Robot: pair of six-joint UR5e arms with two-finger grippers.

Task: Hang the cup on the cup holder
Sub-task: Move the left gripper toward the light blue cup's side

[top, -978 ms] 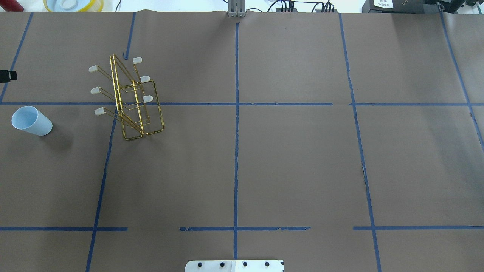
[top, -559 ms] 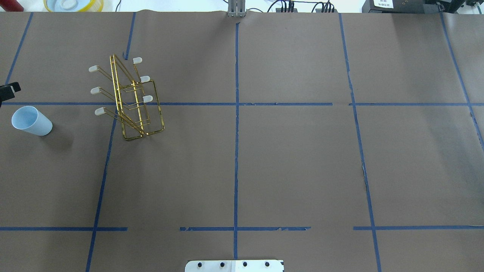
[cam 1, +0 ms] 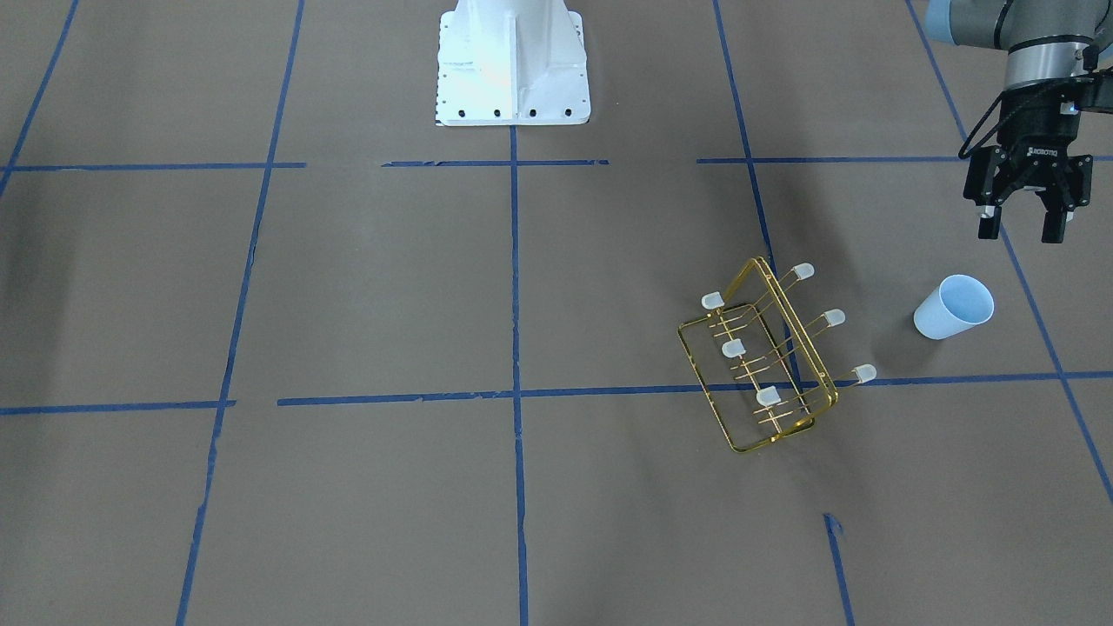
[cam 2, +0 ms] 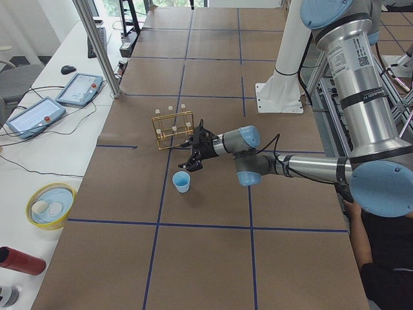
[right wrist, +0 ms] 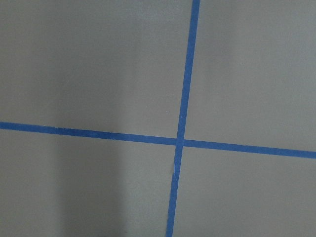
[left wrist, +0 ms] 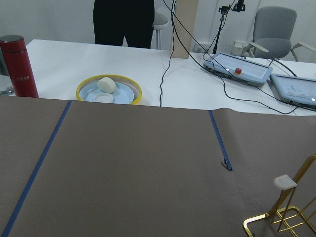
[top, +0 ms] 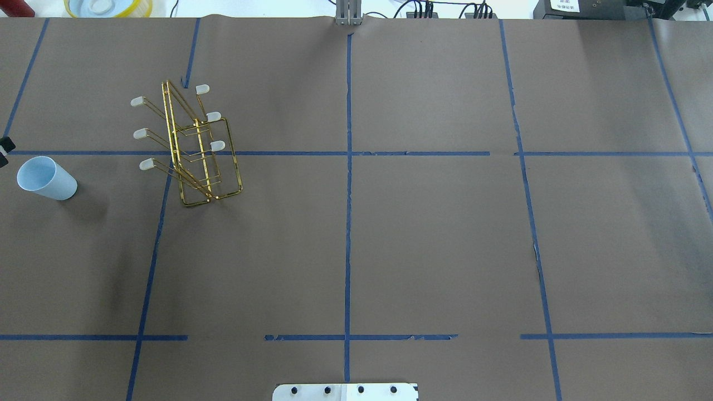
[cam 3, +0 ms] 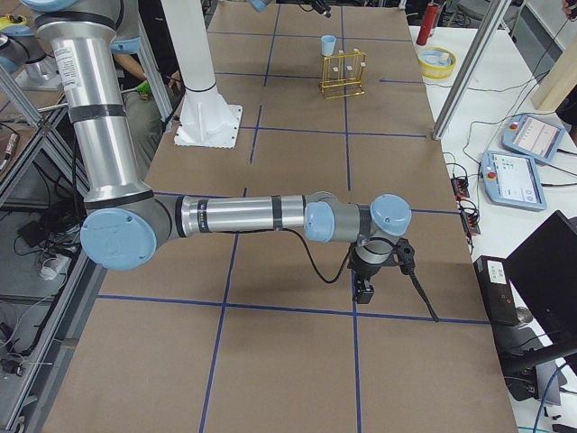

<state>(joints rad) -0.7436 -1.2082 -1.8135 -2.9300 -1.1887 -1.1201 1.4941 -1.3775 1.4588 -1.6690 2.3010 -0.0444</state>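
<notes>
Left gripper (cam 1: 1020,228), jaws wide and empty, near upright cup (cam 1: 953,307) at table's left edge; cup holder (cam 1: 733,348) alongside; right gripper (cam 3: 365,290) apparently idle, wide open

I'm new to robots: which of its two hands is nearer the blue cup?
The left hand, open and hovering close by the cup; the right hand hangs at the opposite end, far from it.
</notes>
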